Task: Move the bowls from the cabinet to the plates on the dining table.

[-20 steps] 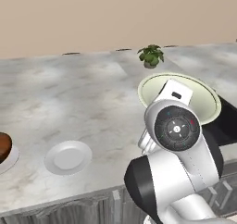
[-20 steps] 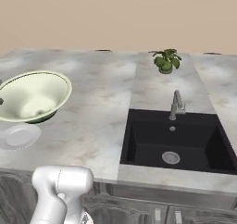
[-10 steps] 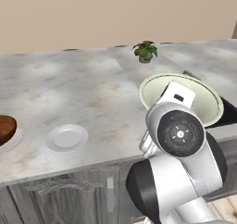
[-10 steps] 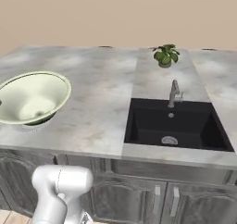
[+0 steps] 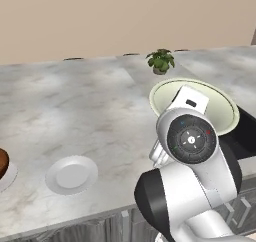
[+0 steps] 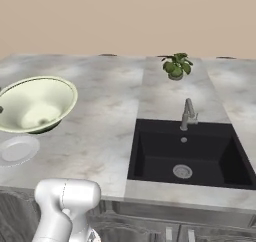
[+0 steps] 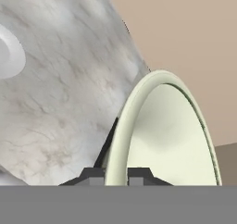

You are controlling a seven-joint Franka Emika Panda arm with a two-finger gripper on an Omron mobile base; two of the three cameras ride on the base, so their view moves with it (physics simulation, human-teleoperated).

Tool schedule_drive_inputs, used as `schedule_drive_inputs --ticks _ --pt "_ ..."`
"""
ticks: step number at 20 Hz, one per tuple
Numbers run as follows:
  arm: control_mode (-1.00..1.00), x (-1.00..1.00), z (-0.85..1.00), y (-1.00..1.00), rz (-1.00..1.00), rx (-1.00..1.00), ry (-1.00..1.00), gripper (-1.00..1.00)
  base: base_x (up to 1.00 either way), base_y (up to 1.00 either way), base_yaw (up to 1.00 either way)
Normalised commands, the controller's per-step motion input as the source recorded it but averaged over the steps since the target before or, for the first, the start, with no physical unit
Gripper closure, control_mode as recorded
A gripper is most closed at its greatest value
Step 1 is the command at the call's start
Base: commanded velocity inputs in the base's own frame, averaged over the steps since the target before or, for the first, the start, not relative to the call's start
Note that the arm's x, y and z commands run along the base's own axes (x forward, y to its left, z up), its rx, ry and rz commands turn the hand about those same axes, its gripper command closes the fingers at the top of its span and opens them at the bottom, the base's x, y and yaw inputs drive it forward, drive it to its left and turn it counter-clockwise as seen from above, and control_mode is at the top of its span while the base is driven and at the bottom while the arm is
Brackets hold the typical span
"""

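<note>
Left base view and right base view have both shifted as a whole over the last second, so the base has been driving along the marble counter (image 5: pixel 75 111) and the things on it have not moved

The black sink (image 6: pixel 150 156) set into the counter sits almost where it did in the right base view a second ago, with cabinet fronts still showing under the counter's near edge

The cream-green bowl (image 5: pixel 222 111) has kept its place against the arm through that drive. It hangs tilted in the air above the counter, left of the sink in the right base view (image 6: pixel 37 103), and rests on nothing, so it is being carried

The empty plate (image 5: pixel 71 175) lies flat close to the near edge, well apart from the bowl in the left base view, and just below the bowl in the right base view (image 6: pixel 15 149)

At the counter's left edge the reddish-brown bowl (image 5: pixel 2 162) sits on a second plate (image 5: pixel 9 178), so that half looks done

A potted plant (image 5: pixel 160 61) stands near the far edge, and the faucet (image 6: pixel 188 115) behind the sink

Hand view shows the tool (image 7: pixel 115 176) pinched narrow on the bowl's rim (image 7: pixel 166 140), one finger on each side of the wall

By my reading, the drive is bringing the bowl toward the empty plate, with levelling and lowering yet to come
</note>
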Motion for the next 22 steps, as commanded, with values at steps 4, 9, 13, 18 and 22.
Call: schedule_drive_inputs --ticks 4,9,13,18,22 --pt "1.00 0.00 0.00 0.00 0.00 0.00 0.00 1.00 0.00 0.91 0.00" --pt "1.00 0.00 0.00 0.00 0.00 0.00 0.00 1.00 0.00 0.07 0.00" --pt "1.00 0.00 0.00 0.00 0.00 0.00 0.00 1.00 0.00 0.00 0.00" --pt "1.00 0.00 0.00 0.00 0.00 0.00 0.00 1.00 0.00 0.00 0.00" --pt "1.00 0.00 0.00 0.00 0.00 0.00 0.00 1.00 0.00 0.00 0.00"
